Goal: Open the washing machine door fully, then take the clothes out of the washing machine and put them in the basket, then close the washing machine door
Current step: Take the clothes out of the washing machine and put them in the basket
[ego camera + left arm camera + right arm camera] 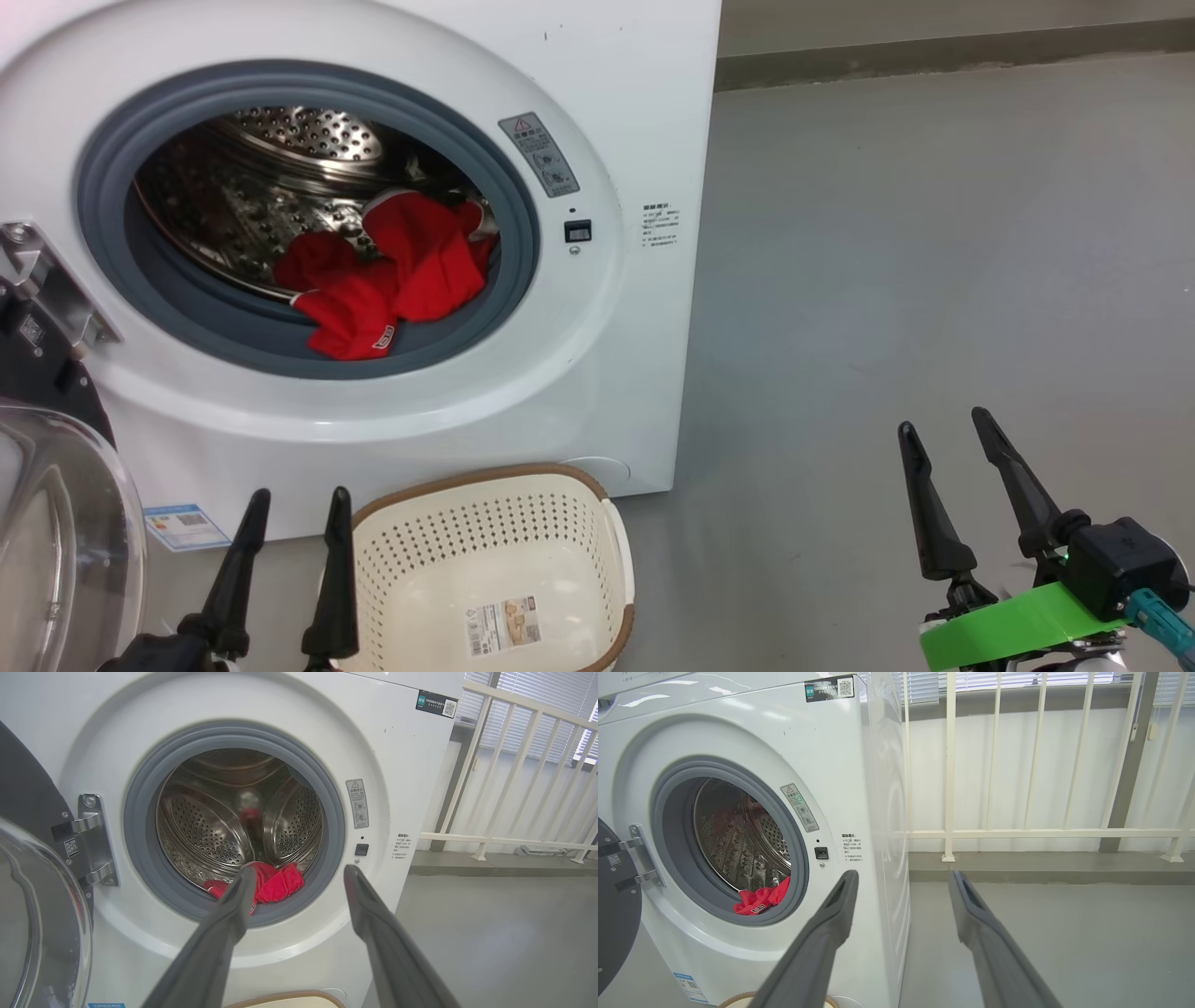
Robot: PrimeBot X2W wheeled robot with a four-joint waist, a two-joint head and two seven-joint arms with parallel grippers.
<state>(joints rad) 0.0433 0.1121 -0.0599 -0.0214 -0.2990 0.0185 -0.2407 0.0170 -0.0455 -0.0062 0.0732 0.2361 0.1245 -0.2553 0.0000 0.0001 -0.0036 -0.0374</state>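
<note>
Clothes (401,271): lay in a red heap low in the drum (299,140), spilled by one fold onto the grey gasket (112,243) at the mouth of the washing machine (635,373).
Washing machine door (65,523): hung swung out on its hinge (51,285) at the left and left the mouth clear; opening step judged done.
Step in hand: looked like the very start of the unloading, with no garment out yet.
Basket (467,478): sat on the floor (887,233) right below the mouth, close against the machine's front, with no garment in it.
Left fingers (238,560): spread wide, held nothing, pointed up toward the opening from just beside the basket.
Right fingers (924,513): spread wide too, empty, parked well off to the right over bare floor.
Next move: called for a reach up and in through the gasket, most likely by the left arm, then a close on the nearest red fold and a draw back down over the basket.
</note>
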